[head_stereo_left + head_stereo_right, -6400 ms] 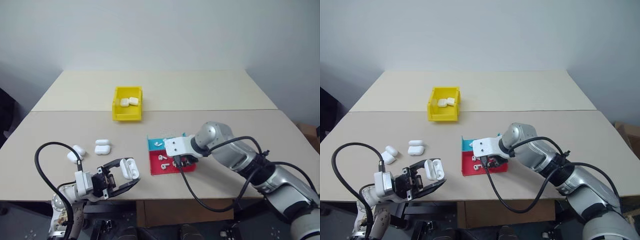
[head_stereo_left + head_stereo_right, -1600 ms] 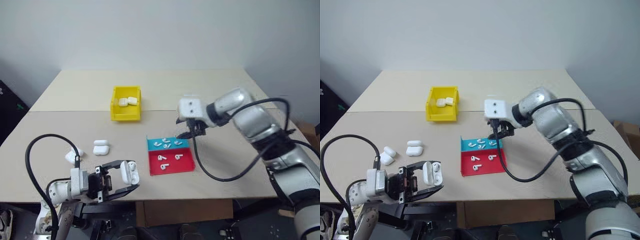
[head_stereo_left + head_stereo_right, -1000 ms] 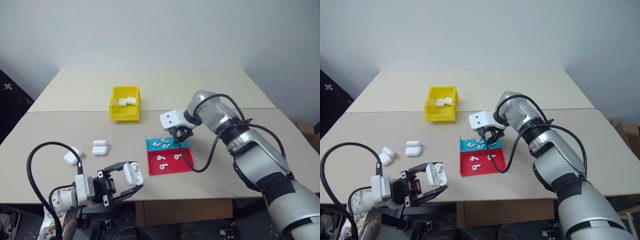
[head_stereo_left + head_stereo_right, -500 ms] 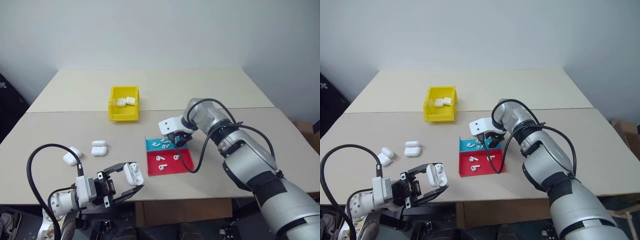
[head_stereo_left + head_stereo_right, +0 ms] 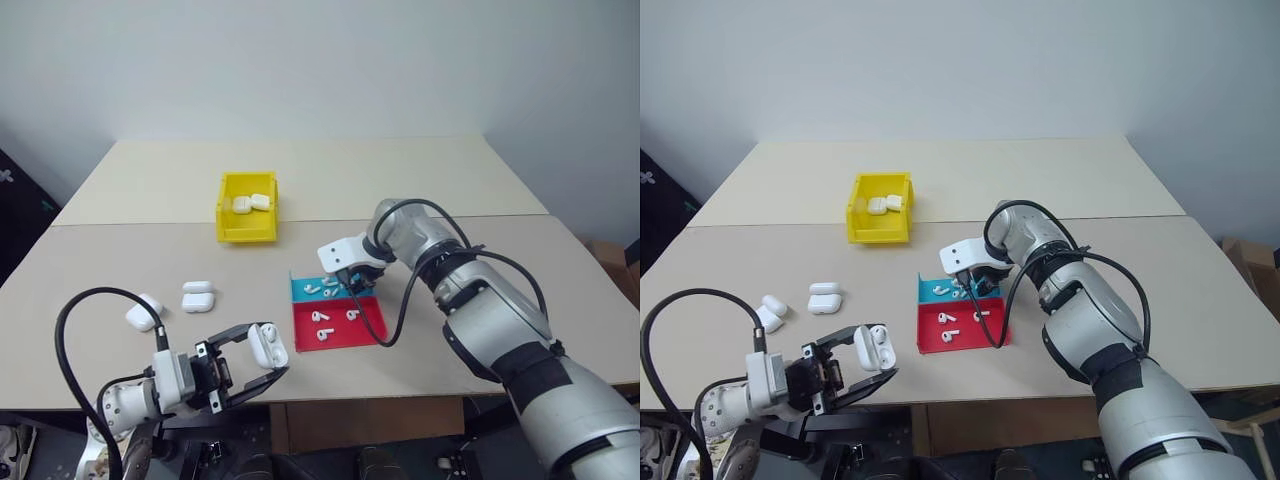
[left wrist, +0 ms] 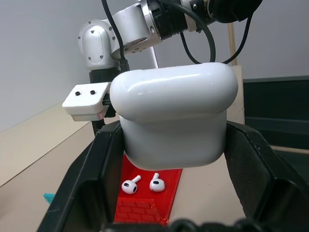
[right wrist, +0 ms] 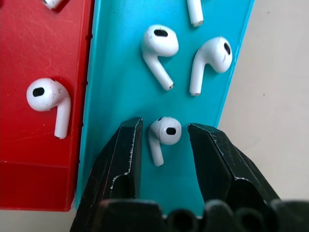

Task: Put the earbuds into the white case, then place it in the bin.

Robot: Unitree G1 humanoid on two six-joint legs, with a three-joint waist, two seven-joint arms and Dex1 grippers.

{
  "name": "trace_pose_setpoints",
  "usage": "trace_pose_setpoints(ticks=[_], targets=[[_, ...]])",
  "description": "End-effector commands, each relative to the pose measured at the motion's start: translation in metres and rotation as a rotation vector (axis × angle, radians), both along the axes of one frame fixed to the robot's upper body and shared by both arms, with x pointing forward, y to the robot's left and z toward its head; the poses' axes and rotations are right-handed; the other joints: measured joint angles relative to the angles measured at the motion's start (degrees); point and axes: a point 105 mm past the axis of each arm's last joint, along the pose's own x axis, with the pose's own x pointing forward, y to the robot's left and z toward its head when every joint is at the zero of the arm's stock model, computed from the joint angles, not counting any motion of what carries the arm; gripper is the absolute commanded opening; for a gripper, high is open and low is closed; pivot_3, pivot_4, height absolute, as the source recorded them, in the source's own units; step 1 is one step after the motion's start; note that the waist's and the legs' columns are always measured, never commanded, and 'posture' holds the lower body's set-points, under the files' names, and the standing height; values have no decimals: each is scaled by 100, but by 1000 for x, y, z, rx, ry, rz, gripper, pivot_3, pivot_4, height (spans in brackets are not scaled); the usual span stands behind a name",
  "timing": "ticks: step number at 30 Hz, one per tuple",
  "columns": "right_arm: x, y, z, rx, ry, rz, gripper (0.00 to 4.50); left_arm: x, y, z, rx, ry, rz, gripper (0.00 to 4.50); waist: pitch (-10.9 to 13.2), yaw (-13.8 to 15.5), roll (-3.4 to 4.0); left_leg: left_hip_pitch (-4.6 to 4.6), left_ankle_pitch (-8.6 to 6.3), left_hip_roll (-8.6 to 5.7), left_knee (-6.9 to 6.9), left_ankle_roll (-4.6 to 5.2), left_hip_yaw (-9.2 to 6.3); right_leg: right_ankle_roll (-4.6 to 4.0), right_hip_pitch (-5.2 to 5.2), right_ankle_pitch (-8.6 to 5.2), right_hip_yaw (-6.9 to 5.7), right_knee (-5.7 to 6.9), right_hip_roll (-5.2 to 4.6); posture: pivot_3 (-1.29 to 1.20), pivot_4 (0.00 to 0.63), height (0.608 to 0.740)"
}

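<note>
Item: my left gripper (image 5: 245, 362), lower left, pinches the open white case (image 5: 266, 344). My right gripper (image 7: 164, 140), spread, straddles one earbud (image 7: 163, 135) on the tray's blue half (image 7: 120, 72), frame centre. Yellow bin (image 5: 248, 208): upper left.

Head stereo pair overlooks the table (image 5: 150, 260); wrist cameras sit close.
</note>
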Motion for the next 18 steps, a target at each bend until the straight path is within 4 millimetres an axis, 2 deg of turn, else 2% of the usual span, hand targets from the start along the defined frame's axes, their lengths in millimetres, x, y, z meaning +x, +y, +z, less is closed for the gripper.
trace_pose_setpoints(ticks=[1, 8, 9, 11, 18], targets=[[3, 6, 17, 18, -36, 12, 1931, -3, -3, 9, 3, -60, -13, 2825, 0, -1, 0, 0, 0, 0, 0, 0, 0, 0, 0, 0, 0, 0, 0, 0, 150, 740], [3, 4, 11, 8, -27, 5, 1931, -2, -3, 8, 8, -62, -9, 2825, 0, 1, 0, 2, 0, 0, 0, 0, 0, 0, 2, 0, 0, 1, 0, 0, 150, 740], [3, 4, 11, 7, -28, 4, 1564, -3, -3, 7, 9, -62, -9, 2825, 0, 1, 0, 2, 0, 0, 0, 0, 0, 0, 2, 0, 0, 1, 0, 0, 150, 740], [3, 4, 11, 7, -30, 6, 1111, -3, -2, 7, 9, -59, -8, 2825, 0, 1, 0, 2, 0, 0, 0, 0, 0, 0, 2, 0, 0, 1, 0, 0, 150, 740], [3, 4, 10, 6, -33, 16, 1111, -3, -3, 8, 8, -58, -6, 2825, 0, 3, 0, 5, 0, 0, 0, 0, 0, 0, 5, 0, 0, 1, 0, 0, 150, 740]])
